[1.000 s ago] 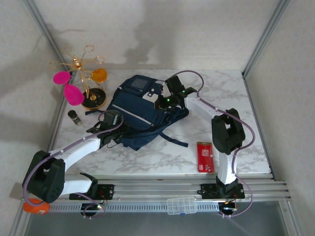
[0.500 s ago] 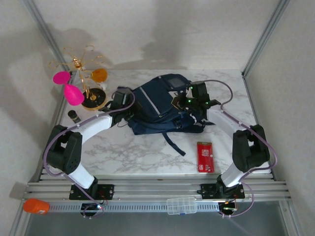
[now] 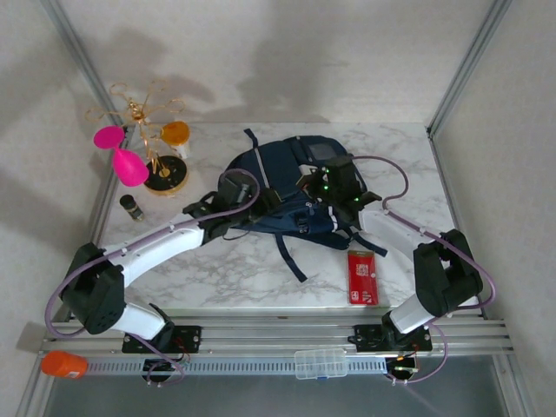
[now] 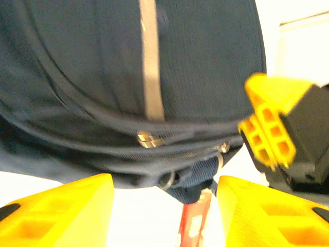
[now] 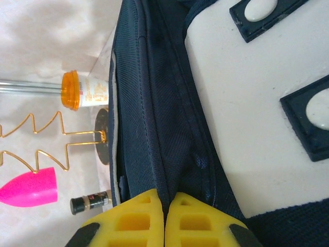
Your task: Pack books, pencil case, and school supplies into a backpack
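The dark navy backpack lies crumpled mid-table, a strap trailing toward the front edge. My left gripper sits at its near-left side; in the left wrist view the yellow fingers stand apart, the left gripper open and empty just below the zipper. My right gripper is on the backpack's right side, and the right gripper is shut on a fold of the backpack next to its white patch. The books and pencil case are out of view.
A red flat packet lies at the front right. At the back left stand a gold wire stand with pink sponges, an orange-capped tube and a small dark bottle. A clear plastic box sits on the front rail.
The backpack has been dragged and turned toward the middle right. My left gripper has opened, let go of the fabric and moved right along the near side. The right gripper stays shut on the fabric.
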{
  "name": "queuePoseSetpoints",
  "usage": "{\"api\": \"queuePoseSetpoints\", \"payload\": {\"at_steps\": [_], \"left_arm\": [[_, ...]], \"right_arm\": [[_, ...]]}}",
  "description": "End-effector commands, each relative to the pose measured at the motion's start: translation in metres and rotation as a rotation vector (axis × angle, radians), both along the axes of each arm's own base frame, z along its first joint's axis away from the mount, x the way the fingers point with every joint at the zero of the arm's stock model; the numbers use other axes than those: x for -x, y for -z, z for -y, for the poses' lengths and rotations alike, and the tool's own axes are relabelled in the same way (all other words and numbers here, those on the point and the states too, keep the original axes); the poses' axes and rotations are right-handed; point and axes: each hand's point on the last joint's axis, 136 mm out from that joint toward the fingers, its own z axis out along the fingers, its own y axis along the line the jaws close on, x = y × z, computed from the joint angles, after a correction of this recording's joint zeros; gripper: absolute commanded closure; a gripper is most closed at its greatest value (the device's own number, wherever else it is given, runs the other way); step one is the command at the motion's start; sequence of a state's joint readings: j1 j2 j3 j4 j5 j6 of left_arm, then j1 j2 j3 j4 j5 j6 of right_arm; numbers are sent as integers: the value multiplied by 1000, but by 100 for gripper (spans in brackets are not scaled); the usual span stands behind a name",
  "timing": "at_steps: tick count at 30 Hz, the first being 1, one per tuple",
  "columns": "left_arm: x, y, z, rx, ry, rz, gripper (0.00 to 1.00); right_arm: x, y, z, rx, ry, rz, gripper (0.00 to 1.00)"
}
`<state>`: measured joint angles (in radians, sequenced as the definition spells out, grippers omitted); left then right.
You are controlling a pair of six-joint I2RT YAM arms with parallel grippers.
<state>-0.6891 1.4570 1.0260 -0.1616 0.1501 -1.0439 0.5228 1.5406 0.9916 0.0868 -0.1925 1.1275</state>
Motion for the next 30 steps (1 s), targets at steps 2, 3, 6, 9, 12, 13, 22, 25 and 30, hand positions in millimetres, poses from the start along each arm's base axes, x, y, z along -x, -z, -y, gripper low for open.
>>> {"api": "queuePoseSetpoints", "payload": {"at_steps": [2,3,6,9,12,13,22,25,30], "left_arm": [[-14,2,2,-66,-122,-14,44],[-15,4,5,-72,-124,-21,43],[-20,11,12,-71,-141,-27,42],[-25,16,18,-95,-155,-25,42],[-29,22,19,-162,-174,-10,43],[-30,27,19,-174,-173,-17,44],[-34,35,30,-266,-148,-6,48],[-39,38,12,-376,-204,1,47],[-33,32,-26,-410,-295,27,46]], "right_arm": [[-5,-72,-13,-160,-5,191,100],[-4,-72,-13,-163,-6,189,100],[-3,-69,-12,-166,-1,188,100],[-1,-67,-12,-187,5,192,100],[0,-68,-10,-213,20,193,100],[0,-68,-9,-220,28,189,100],[1,-71,-5,-258,69,196,100],[1,-73,-3,-264,78,201,100],[2,-67,-3,-272,66,193,100]]}}
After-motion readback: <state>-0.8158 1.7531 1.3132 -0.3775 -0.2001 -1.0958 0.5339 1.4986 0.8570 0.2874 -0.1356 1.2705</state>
